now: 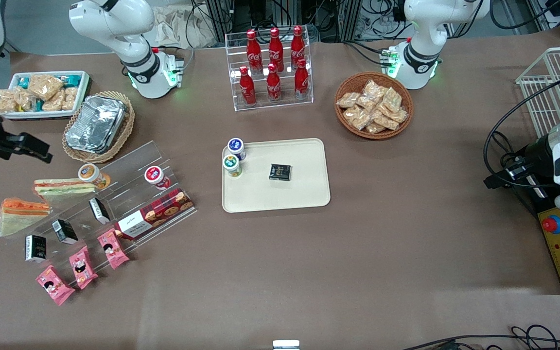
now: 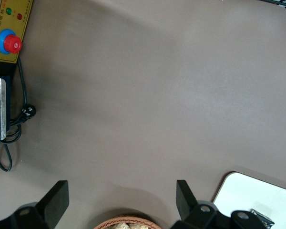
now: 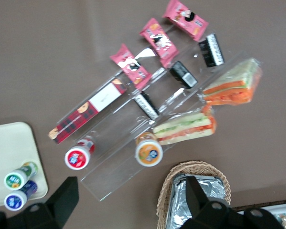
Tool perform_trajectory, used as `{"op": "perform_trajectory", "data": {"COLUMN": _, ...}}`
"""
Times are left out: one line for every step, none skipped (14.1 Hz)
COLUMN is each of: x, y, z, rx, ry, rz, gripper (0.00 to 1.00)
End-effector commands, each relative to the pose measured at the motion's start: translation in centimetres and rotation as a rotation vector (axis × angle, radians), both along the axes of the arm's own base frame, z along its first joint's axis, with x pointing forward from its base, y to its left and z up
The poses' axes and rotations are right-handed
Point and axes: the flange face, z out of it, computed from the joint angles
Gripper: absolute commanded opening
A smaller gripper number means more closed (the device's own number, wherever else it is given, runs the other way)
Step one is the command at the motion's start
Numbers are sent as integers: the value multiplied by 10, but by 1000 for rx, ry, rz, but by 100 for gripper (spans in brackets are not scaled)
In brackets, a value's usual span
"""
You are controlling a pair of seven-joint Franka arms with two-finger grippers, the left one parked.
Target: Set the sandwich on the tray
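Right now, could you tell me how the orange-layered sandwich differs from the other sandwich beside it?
The sandwich has a thick orange layer over pale bread; the flatter sandwich shows thin red and green filling. The sandwich lies nearer the front camera; the flatter sandwich lies closer to the foil container. Both are clear-wrapped wedges, neither on the tray. The gripper, open, hangs above the table near the foil container.

The black two-finger gripper (image 1: 42, 154), fingers spread apart, hangs above the brown surface (image 1: 406, 253) near the foil container in its wicker basket (image 1: 97, 127). The clear-wrapped orange-layered wedge sandwich (image 1: 21, 215) touches a flatter pale sandwich (image 1: 63, 187) and the clear acrylic rack (image 1: 129, 194). On the cream rectangular tray (image 1: 304, 194), two small capped jars (image 1: 234, 156) and a black packet (image 1: 280, 172) leave the near half bare.
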Motion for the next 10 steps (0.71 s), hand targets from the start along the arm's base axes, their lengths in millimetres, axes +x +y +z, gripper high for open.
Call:
{"op": "perform_trajectory", "data": {"x": 9, "y": -22, "z": -5, "rx": -20, "ry": -20, "rz": -35, "gripper": 100}}
{"op": "perform_trajectory", "data": {"x": 13, "y": -29, "z": -9, "rx": -23, "ry": -28, "rz": -50, "gripper": 100}}
{"op": "perform_trajectory", "data": {"x": 15, "y": -45, "z": -12, "rx": -25, "ry": -36, "rz": -84, "gripper": 100}}
{"op": "perform_trajectory", "data": {"x": 18, "y": -64, "z": -20, "rx": -31, "ry": -38, "rz": -118, "gripper": 100}}
{"op": "perform_trajectory", "data": {"x": 22, "y": -82, "z": -27, "rx": -39, "ry": -47, "rz": -149, "gripper": 100}}
{"op": "perform_trajectory", "data": {"x": 24, "y": -100, "z": -31, "rx": -38, "ry": -69, "rz": -185, "gripper": 100}}
{"op": "perform_trajectory", "data": {"x": 25, "y": -109, "z": -33, "rx": -43, "ry": -79, "rz": -201, "gripper": 100}}
{"op": "perform_trajectory", "data": {"x": 27, "y": -119, "z": -41, "rx": -49, "ry": -72, "rz": -215, "gripper": 100}}
{"op": "perform_trajectory", "data": {"x": 28, "y": -132, "z": -45, "rx": -60, "ry": -81, "rz": -237, "gripper": 100}}
{"op": "perform_trajectory", "data": {"x": 31, "y": -136, "z": -49, "rx": -66, "ry": -91, "rz": -245, "gripper": 100}}
